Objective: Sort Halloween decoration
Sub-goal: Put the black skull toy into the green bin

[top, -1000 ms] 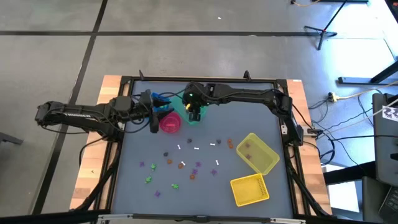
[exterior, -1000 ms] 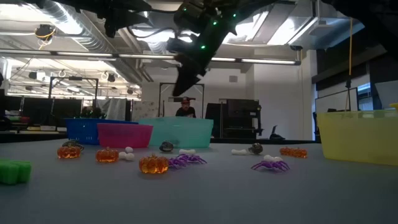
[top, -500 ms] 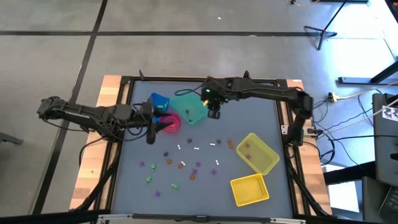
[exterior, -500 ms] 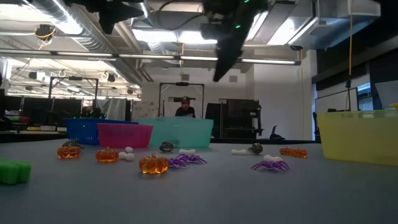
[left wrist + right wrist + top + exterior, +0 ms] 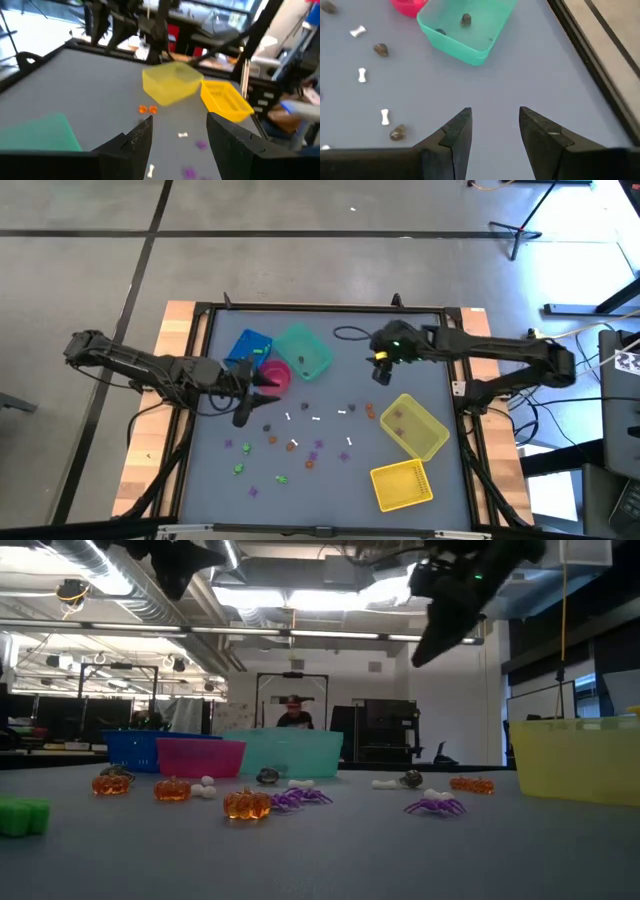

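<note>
The tiny plastic Halloween trinkets (image 5: 300, 442), purple, orange, green and white, lie scattered on the near middle of the grey surface (image 5: 420, 370); two dark ones sit in the teal plastic bin (image 5: 465, 27). My right pincer (image 5: 381, 370) hovers spread and empty, right of that bin. My left pincer (image 5: 243, 408) hangs spread and empty beside the pink plastic bin (image 5: 276, 376).
</note>
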{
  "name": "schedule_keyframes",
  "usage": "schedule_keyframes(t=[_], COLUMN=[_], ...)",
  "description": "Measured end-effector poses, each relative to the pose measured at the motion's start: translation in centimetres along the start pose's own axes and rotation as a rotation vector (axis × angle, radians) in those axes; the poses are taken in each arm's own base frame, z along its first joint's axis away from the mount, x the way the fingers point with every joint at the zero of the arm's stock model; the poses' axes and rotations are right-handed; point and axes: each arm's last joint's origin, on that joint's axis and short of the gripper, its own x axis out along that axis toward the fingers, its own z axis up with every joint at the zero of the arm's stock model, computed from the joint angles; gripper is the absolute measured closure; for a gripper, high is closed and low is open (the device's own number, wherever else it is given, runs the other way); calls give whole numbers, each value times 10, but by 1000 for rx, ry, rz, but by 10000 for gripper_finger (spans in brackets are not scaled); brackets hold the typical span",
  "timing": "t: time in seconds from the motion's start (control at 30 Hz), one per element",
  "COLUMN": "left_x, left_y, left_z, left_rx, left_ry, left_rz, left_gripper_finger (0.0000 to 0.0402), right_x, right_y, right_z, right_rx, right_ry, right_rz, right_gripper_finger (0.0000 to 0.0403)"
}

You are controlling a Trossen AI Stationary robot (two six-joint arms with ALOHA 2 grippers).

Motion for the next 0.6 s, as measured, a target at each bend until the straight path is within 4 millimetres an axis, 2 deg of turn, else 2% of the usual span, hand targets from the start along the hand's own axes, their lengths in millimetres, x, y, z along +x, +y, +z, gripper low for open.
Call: schedule_keyframes(t=[0.17, 0.33, 0.6], left_x=[15, 26, 28], left_y=[-13, -24, -33], left_z=[-17, -33, -57], left_rx=[-2, -157, -409], left_ry=[99, 189, 390], left_rz=[-29, -35, -15], left_gripper_finger=[231, 231, 231], right_x=[0, 8, 13], right_y=[12, 29, 49], right_z=[-30, -51, -62], right_rx=[-3, -57, -122], right_ry=[-36, -19, -55], right_rz=[39, 125, 190], right_gripper_finger=[242, 242, 242])
